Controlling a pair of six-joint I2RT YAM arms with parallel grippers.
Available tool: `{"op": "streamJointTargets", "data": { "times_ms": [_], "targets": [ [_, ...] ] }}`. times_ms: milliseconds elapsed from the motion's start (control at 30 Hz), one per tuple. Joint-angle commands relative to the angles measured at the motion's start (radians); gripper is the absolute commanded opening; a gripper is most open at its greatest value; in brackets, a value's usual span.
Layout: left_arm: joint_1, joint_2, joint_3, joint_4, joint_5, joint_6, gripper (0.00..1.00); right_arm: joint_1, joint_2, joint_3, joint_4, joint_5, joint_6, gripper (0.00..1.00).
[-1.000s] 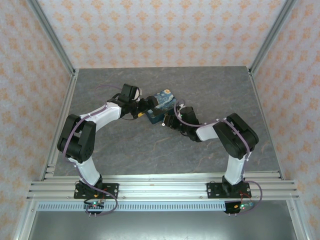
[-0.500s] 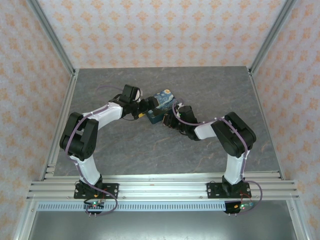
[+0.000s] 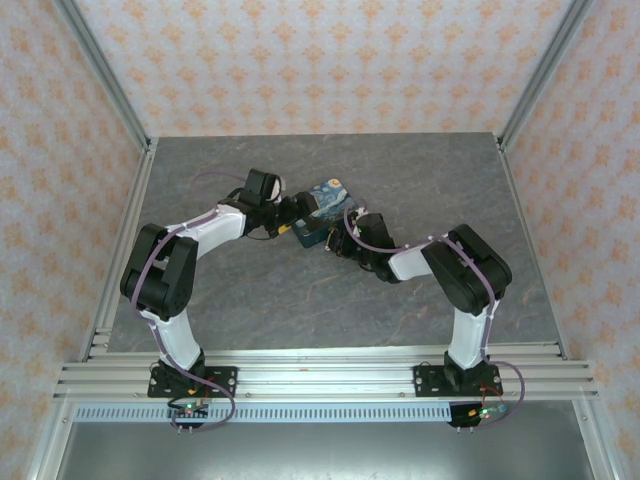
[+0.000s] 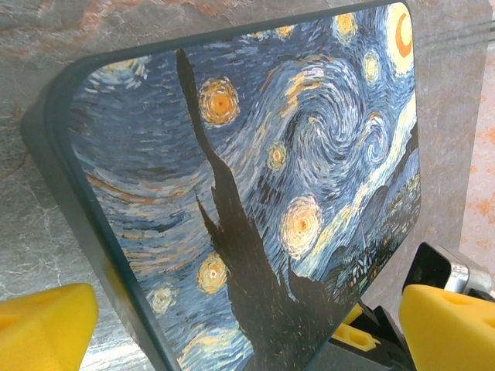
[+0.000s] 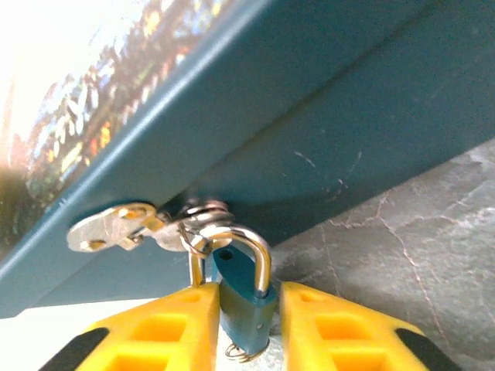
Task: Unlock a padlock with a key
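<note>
The small blue padlock (image 5: 244,305) hangs by its metal shackle (image 5: 265,259) from a ring on the side of the dark-blue swirl-patterned box (image 5: 309,100). The pale metal hasp plate is fixed to the box wall to the shackle's left. My right gripper (image 5: 246,297) straddles the padlock body: the left yellow finger (image 5: 166,328) touches it and a thin gap remains at the right finger. My left gripper (image 4: 251,325) is open wide, with a yellow fingertip (image 4: 46,328) either side of the box (image 4: 271,170). Seen from above, both grippers meet at the box (image 3: 325,205).
The box sits on the grey stone-patterned table (image 3: 420,170), mid-table toward the back. Metal frame posts (image 3: 110,80) and patterned walls enclose the table. A thin wire ring (image 5: 247,354) pokes out under the padlock.
My right gripper's fingers have drawn closer together around the padlock, and the right arm has edged slightly left toward the box. The left arm and the box have not moved.
</note>
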Motion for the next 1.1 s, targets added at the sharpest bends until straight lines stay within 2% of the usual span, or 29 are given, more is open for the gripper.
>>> {"op": "streamJointTargets", "data": {
  "times_ms": [0, 133, 400, 700, 900, 1067],
  "targets": [
    [0.011, 0.004, 0.014, 0.020, 0.010, 0.000, 1.00, 0.012, -0.012, -0.037, -0.065, 0.015, -0.011, 0.23],
    [0.011, 0.004, 0.017, 0.021, 0.011, 0.001, 1.00, 0.010, -0.013, -0.039, -0.064, 0.022, -0.007, 0.20],
    [0.012, -0.020, 0.014, -0.025, -0.028, 0.030, 1.00, 0.002, -0.028, -0.052, -0.045, 0.020, 0.027, 0.03],
    [-0.018, -0.023, 0.060, -0.239, -0.222, 0.167, 0.99, -0.006, -0.027, -0.082, 0.042, 0.010, 0.139, 0.00],
    [-0.074, -0.007, 0.086, -0.312, -0.355, 0.210, 0.99, -0.008, -0.020, -0.114, 0.112, 0.028, 0.238, 0.00],
    [-0.102, 0.010, 0.084, -0.318, -0.391, 0.210, 0.99, -0.009, -0.003, -0.134, 0.175, 0.053, 0.325, 0.00]
  ]
}}
